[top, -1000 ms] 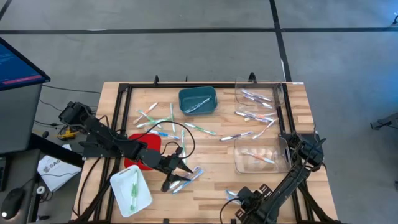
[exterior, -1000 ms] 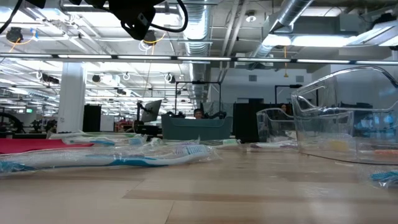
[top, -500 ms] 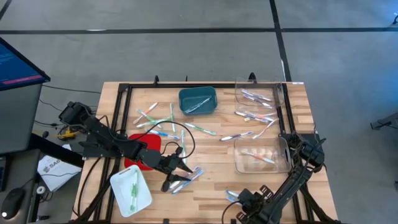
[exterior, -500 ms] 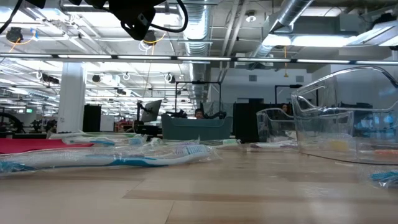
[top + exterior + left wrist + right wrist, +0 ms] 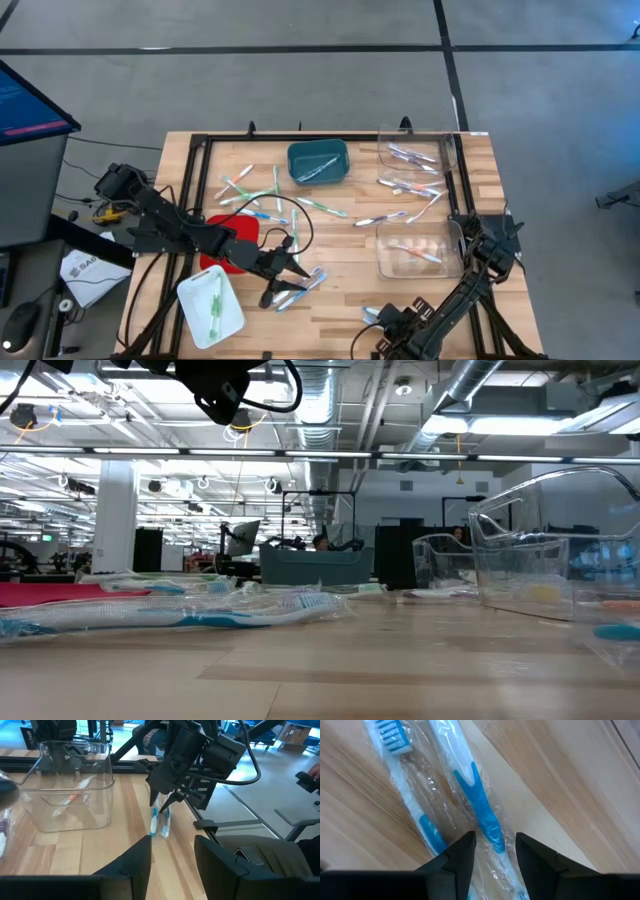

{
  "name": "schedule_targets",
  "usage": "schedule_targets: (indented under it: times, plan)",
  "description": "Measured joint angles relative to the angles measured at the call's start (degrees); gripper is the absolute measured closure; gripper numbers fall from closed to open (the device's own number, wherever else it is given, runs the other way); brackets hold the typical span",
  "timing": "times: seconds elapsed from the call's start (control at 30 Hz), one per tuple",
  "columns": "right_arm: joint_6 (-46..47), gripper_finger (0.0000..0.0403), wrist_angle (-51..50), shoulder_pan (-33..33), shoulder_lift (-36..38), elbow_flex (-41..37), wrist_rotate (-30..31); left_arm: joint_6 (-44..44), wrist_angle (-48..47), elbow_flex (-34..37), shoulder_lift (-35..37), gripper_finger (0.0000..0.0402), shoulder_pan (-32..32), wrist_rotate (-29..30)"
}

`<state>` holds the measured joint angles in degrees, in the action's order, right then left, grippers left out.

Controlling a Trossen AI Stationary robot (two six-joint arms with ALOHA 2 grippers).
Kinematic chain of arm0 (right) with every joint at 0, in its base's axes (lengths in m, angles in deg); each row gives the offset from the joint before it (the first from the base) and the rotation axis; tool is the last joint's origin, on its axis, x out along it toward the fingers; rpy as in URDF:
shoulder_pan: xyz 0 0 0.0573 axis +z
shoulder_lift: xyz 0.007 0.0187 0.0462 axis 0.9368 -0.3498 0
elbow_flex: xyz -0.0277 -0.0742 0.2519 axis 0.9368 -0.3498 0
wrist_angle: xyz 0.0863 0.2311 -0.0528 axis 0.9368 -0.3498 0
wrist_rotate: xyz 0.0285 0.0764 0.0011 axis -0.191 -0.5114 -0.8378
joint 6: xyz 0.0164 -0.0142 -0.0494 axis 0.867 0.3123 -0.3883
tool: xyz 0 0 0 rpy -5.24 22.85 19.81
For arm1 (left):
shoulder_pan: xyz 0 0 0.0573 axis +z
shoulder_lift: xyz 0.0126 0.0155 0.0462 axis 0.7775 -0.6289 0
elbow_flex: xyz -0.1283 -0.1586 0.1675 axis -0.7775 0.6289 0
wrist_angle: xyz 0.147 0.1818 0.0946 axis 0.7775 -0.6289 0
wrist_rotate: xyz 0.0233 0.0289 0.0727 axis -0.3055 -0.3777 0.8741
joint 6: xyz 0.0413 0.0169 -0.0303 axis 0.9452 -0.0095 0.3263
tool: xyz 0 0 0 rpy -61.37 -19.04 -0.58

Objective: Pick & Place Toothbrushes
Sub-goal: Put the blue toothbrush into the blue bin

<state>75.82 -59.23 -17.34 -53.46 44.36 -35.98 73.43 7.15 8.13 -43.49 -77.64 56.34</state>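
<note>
Toothbrushes [image 5: 262,195] mid-table, bin [image 5: 318,163] behind (clear tub [image 5: 420,250] rightward)

1. Arms: two, the left arm [image 5: 170,225] and the right arm [image 5: 470,285].
2. Containers: five — a teal bin [image 5: 318,162], two clear bins [image 5: 420,247], a red tray [image 5: 228,242], a white tray [image 5: 210,305].
3. Toothbrushes [image 5: 300,287]: roughly two dozen; exact count unclear.

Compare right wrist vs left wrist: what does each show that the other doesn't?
Only the right wrist view: close detail of two wrapped blue toothbrushes lying side by side on the wooden table, one's bristle head visible, with the right gripper open just above them.

Only the left wrist view: a clear bin holding a toothbrush, the right arm seen from outside, and the open left gripper.

Both: the same blue toothbrushes under the right gripper.
</note>
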Motion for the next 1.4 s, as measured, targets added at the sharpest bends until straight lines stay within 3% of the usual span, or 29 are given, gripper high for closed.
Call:
schedule_targets:
  times: [0.33,0.7,1.03,1.4]
  plan:
    - [0.2,0.0306,0.3,-0.8,-0.1,0.0,0.0,0.0,0.0,0.0,0.0,0.0256,0.0,0.0]
    - [-0.8,0.0393,-0.2,-1.1,-0.2,-0.1,0.3,0.0,0.0,0.0,0.0,0.0256,0.0,0.0]
    - [-0.8,0.0396,-4.1,-1.8,-0.6,0.8,0.7,0.0,0.0,0.0,0.0,0.0256,0.0,0.0]
    - [-2.1,0.0402,-13.4,-2.9,-0.6,7.3,7.4,1.1,0.0,0.0,0.0,0.0257,0.0,0.0]
